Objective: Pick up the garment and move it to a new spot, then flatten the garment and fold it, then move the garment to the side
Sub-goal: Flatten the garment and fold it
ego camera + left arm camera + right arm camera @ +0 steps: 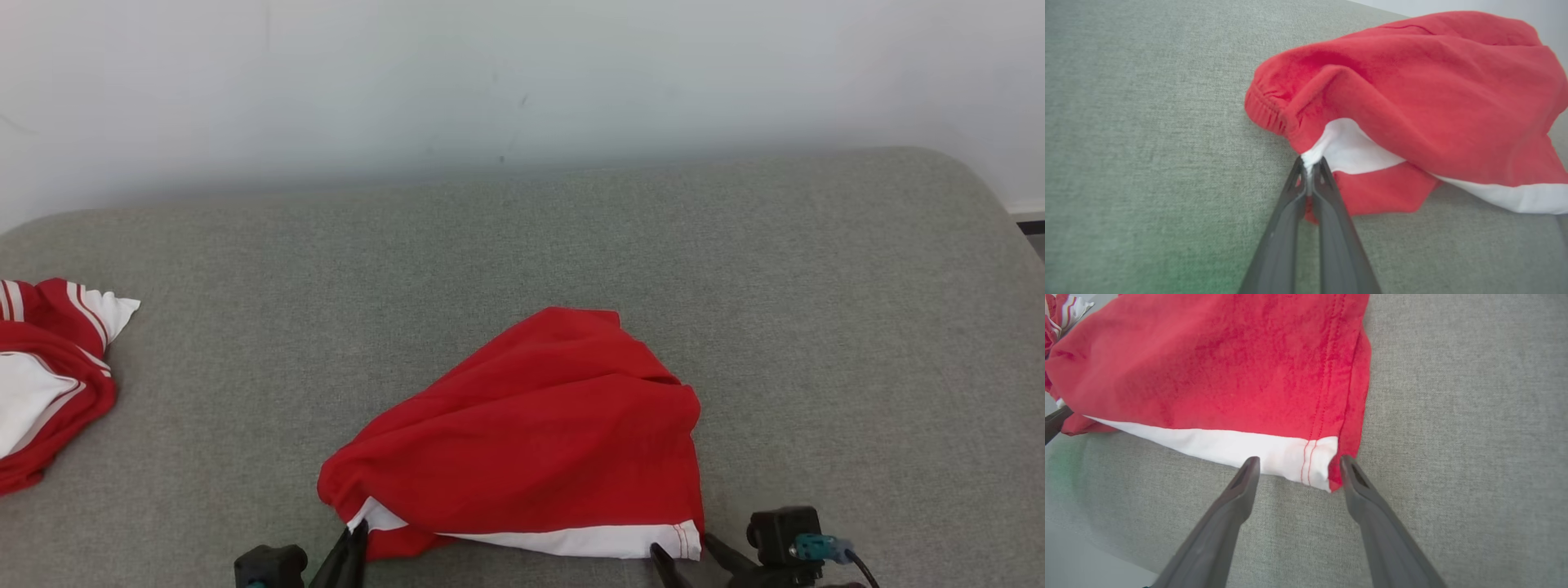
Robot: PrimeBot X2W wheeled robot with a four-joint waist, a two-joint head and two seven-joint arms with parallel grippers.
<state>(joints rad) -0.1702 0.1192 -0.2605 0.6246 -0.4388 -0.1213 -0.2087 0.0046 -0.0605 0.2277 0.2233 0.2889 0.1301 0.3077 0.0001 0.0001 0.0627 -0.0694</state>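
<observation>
A red garment (539,433) with a white hem band lies bunched on the grey cushion, near its front edge. My left gripper (356,532) is shut on the garment's near left white corner (1310,161), its two dark fingers pressed together around the cloth. My right gripper (684,549) stands open at the near right corner; its fingers (1247,477) straddle the white hem corner (1314,465) without closing on it. The garment (1216,363) spreads away from them in the right wrist view.
A second red-and-white striped garment (41,376) lies crumpled at the cushion's left edge. The grey upholstered surface (816,327) stretches back to a pale wall (522,82). Its rounded right end drops off at the far right.
</observation>
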